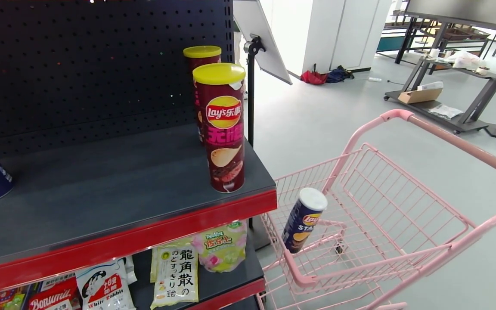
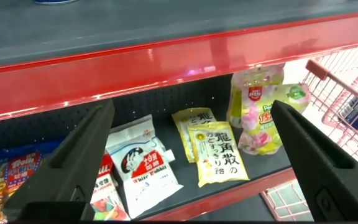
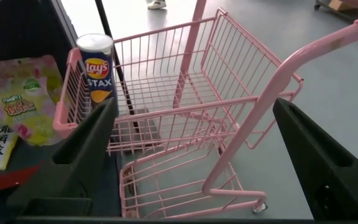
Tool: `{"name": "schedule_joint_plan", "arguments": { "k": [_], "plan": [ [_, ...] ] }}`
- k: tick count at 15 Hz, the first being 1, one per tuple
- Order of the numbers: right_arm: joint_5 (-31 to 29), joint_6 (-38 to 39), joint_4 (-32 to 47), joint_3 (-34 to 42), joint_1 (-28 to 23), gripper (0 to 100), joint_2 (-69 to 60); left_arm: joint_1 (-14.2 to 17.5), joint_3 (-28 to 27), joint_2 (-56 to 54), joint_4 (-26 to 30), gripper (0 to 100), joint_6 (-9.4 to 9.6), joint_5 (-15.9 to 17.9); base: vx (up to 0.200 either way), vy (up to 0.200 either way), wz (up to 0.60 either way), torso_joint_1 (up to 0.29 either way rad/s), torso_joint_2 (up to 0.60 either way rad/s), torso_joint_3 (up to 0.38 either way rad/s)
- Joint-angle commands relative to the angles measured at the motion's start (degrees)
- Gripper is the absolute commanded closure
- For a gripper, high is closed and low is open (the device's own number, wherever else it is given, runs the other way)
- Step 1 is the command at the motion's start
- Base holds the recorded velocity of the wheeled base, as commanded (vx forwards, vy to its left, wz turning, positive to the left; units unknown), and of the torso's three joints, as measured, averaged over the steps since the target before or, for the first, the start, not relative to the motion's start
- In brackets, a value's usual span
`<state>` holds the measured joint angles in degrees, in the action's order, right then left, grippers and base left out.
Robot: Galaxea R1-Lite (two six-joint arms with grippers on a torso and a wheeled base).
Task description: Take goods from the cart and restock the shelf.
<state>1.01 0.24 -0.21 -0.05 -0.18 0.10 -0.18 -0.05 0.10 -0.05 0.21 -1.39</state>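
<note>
Gaping wide before lower-shelf snack bags [image 2: 219,152]: left gripper [image 2: 192,109]. Upright at right end of top shelf [image 1: 114,172]: two maroon chip cans [image 1: 224,129]. Leaning in pink cart [image 1: 401,115], basket corner nearest shelf: navy chip can [image 1: 303,219]. Gaping wide above cart: right gripper [image 3: 194,106].

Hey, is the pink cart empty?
No, one blue can leans tilted inside the cart, in the corner nearest the shelf.

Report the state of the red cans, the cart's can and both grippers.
Front red can: upright on the shelf, lid on.
Rear red can: upright behind it, lid on.
Blue can: on end in a corner of the cart basket, lid on.
Left gripper: open, empty.
Right gripper: open, empty.
</note>
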Motion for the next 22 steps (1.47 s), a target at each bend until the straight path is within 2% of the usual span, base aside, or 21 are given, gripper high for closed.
{"name": "schedule_joint_plan", "arguments": {
  "k": [1, 5, 13, 15, 16, 17, 18, 19, 20, 22],
  "plan": [
    [0.04, 0.02, 0.03, 0.05, 0.01, 0, -0.01, 0.01, 0.05, -0.01, 0.05, 0, 0.06, -0.02, 0.000, 0.000, 0.00, -0.085, 0.23, 0.159],
    [0.04, 0.02, 0.03, 0.05, 0.01, 0, -0.01, 0.01, 0.05, -0.01, 0.05, 0, 0.06, -0.02, 0.000, 0.000, 0.00, -0.107, 0.32, 0.207],
    [-0.05, 0.02, 0.03, 0.05, 0.01, 0, 0.34, 0.01, 0.05, 0.08, 0.05, 0, -0.03, -0.02, 0.000, 0.000, 0.00, -0.004, 0.01, 0.008],
    [1.89, -0.77, 0.03, -3.03, 0.36, 0, 0.96, 0.01, 0.05, 0.08, 0.05, 0, -0.03, -0.02, 0.000, 0.000, 0.00, 0.000, 0.00, 0.000],
    [4.44, 9.51, 0.30, -27.20, 2.38, 0, 26.36, 0.01, 0.05, 0.08, 0.05, 0, -0.03, -0.02, 0.000, 0.000, 0.00, 0.000, 0.00, 0.000],
    [5.05, 10.92, 0.47, -33.00, 3.17, 0, 33.92, 0.01, 0.05, 0.08, 0.05, 0, -0.03, -0.02, 0.000, 0.000, 0.00, 0.000, 0.00, 0.000],
    [5.67, 10.13, 0.30, -33.17, 3.52, 0, 35.67, 0.01, 0.05, 0.08, 0.05, 0, -0.03, -0.02, 0.000, 0.000, 0.00, 0.000, 0.00, 0.000],
    [8.39, 5.29, -0.32, -29.66, 6.34, 0, 42.88, 0.01, 0.05, 0.08, 0.05, 0, -0.03, -0.02, 0.000, 0.000, 0.00, 0.000, 0.00, 0.000],
    [8.48, 5.73, -1.90, -28.43, 6.77, 0, 47.63, 0.01, 0.05, 0.08, 0.05, 0, -0.03, -0.02, 0.000, 0.000, 0.00, 0.000, 0.00, 0.000],
    [10.15, 6.52, -14.82, -23.68, 9.06, 0, 63.27, 0.01, 0.05, 0.08, 0.05, 0, -0.03, -0.02, 0.000, 0.000, 0.00, 0.000, 0.00, 0.000]
  ]
}}
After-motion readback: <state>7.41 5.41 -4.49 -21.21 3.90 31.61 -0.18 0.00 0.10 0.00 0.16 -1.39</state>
